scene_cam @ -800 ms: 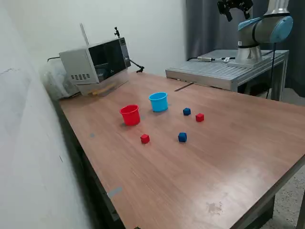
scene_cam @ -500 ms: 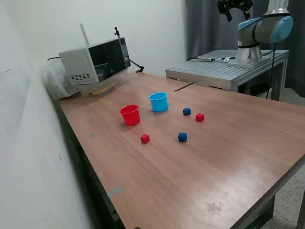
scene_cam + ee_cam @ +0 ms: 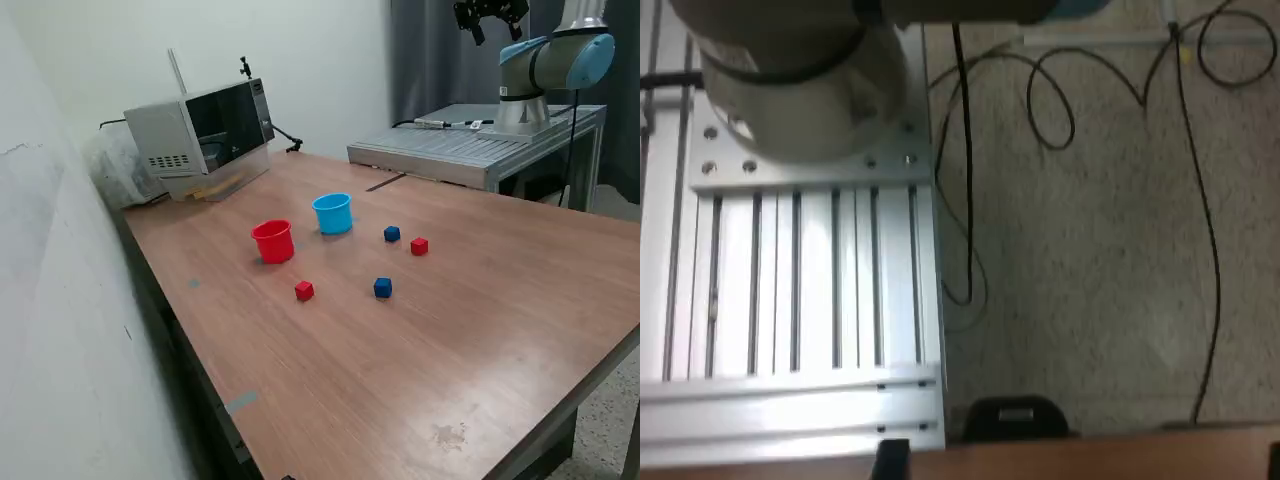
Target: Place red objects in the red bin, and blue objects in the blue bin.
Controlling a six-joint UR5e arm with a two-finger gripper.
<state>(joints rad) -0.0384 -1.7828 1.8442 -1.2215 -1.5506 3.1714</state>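
- On the counter [image 3: 470,330]: red cup [image 3: 273,241] beside blue cup [image 3: 333,213]; four cubes loose, none sorted.
- Gripper [image 3: 492,15] high, well away; jaws apart, empty, likely parked before first pick.

On the table [image 3: 480,300] there are two cups: one red cup [image 3: 272,241] and, at about its two o'clock, one light-blue cup [image 3: 332,213]. There are four small cubes, two of each colour. One red cube [image 3: 304,290] lies at the red cup's five o'clock; the second red cube [image 3: 419,245] is farther off at three o'clock. One blue cube [image 3: 392,233] sits just beside that second red one, at its ten o'clock, and the other blue cube [image 3: 383,287] at its seven o'clock. One microwave [image 3: 200,135] stands at the table's far corner. The wrist view probably shows two or three floor cables [image 3: 1200,200], too blurred to count.
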